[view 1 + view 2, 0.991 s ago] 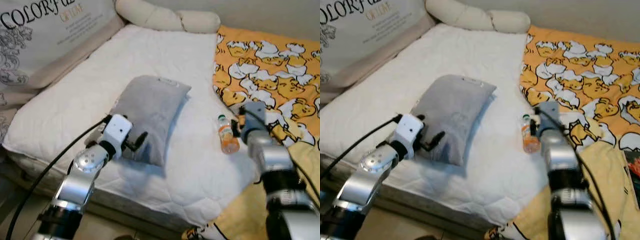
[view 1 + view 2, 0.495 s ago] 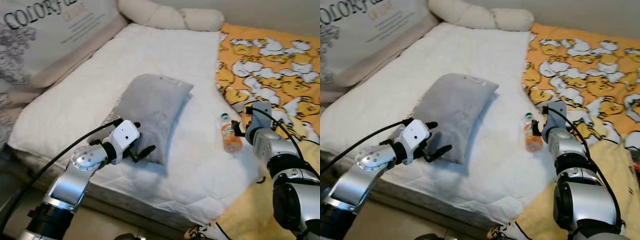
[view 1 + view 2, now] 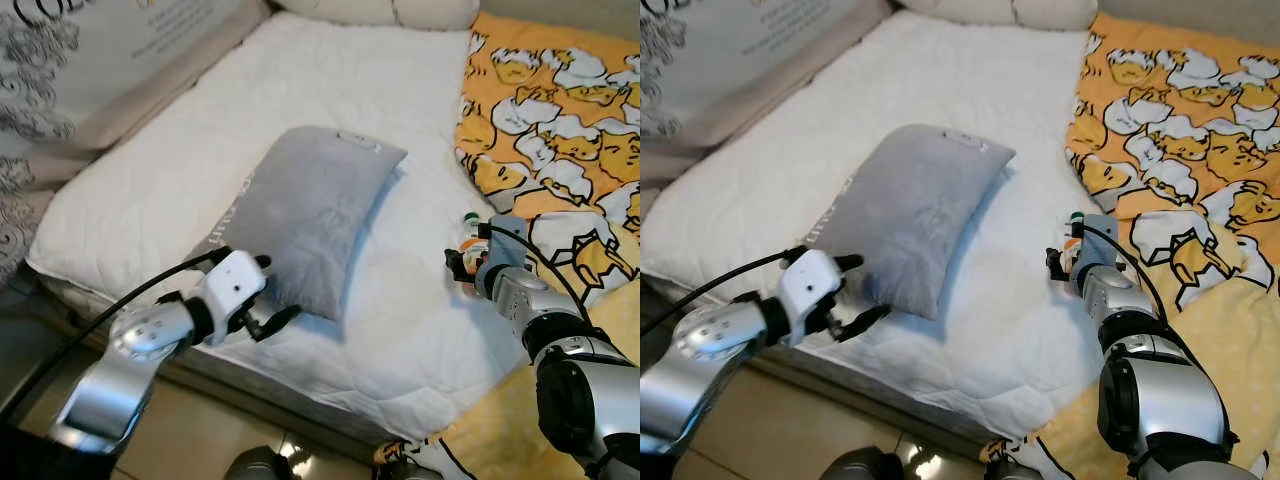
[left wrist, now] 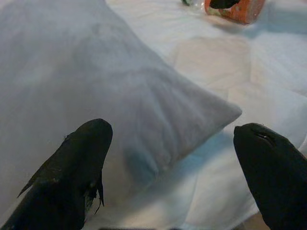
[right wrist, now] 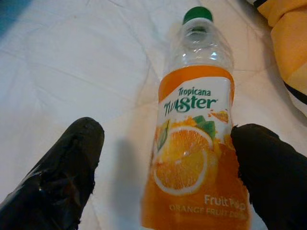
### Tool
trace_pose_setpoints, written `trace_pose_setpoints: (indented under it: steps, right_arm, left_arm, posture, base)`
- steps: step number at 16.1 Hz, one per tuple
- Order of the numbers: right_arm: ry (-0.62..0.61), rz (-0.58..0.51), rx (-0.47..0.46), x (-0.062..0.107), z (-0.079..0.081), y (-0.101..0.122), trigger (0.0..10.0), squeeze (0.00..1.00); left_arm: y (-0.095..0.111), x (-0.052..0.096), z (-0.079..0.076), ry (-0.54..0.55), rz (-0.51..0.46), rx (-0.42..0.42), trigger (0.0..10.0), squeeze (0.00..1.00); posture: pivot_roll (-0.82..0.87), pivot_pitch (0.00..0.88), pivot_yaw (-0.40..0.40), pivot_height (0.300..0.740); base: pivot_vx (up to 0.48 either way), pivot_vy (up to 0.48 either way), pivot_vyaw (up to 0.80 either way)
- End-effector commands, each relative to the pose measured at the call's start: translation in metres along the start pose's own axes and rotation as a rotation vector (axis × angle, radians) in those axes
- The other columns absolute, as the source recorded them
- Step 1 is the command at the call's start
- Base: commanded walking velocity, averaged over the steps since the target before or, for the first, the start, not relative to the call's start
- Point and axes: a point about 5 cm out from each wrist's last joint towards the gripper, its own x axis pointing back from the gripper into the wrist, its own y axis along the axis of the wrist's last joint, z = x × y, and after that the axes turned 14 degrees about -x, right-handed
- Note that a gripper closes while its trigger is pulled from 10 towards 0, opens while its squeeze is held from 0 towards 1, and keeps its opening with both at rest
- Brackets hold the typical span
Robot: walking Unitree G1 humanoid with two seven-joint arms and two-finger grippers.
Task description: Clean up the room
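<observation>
Bottle [image 5: 194, 143] between right pincer [image 5: 165, 177] fingers

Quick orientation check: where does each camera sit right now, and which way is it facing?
Left and right eye views: head, looking down at the white quilted mattress; both silver arms show.
Left wrist view: along the open left gripper toward the grey rectangular pillow.
Right wrist view: along the open right gripper straddling the orange juice bottle with green cap.
Shared: the bottle also shows in the left wrist view.
</observation>
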Motion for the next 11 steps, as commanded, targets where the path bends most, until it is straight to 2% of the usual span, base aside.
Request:
trace_pose_setpoints:
  steps: [1, 6, 7, 8, 10, 11]
  right_arm:
    - [-0.01, 0.025, 0.004, -0.0003, -0.0015, -0.0071, 10.0, 0.0]
    - [-0.088, 0.005, 0.032, 0.0006, -0.0103, -0.0048, 10.0, 0.0]
    - [-0.082, 0.012, 0.012, 0.0006, -0.0106, -0.0061, 10.0, 0.87]
    - [-0.079, 0.017, 0.002, 0.0006, -0.0108, -0.0071, 10.0, 1.0]
    - [-0.079, 0.026, -0.03, 0.0006, -0.0111, -0.0093, 10.0, 1.0]
    - [-0.079, 0.029, -0.047, 0.0005, -0.0107, -0.01, 10.0, 0.79]
  left_arm:
    - [0.0021, 0.008, 0.0009, 0.008, 0.008, -0.003, 10.0, 0.0]
    - [0.0052, 0.0101, -0.0006, -0.013, 0.011, 0.002, 10.0, 0.0]
    - [0.0057, 0.0099, 0.0, -0.016, 0.013, -0.001, 10.0, 0.0]
    - [0.006, 0.0103, 0.0005, -0.016, 0.016, -0.002, 10.0, 0.0]
    - [0.0063, 0.0121, 0.0023, -0.016, 0.022, -0.005, 10.0, 0.0]
    - [0.0057, 0.0136, 0.0032, -0.016, 0.026, -0.008, 10.0, 0.0]
  posture:
    - [0.2, 0.193, 0.026, 0.74]
    - [0.19, 0.199, 0.028, 0.74]
    - [0.2, 0.2, 0.028, 0.74]
    - [0.2, 0.2, 0.03, 0.74]
    - [0.21, 0.2, 0.03, 0.74]
    - [0.21, 0.199, 0.03, 0.74]
  base:
    - [0.0, 0.0, 0.0]
    - [0.0, 0.0, 0.0]
    - [0.0, 0.0, 0.0]
    - [0.0, 0.0, 0.0]
    - [0.0, 0.0, 0.0]
    - [0.0, 0.0, 0.0]
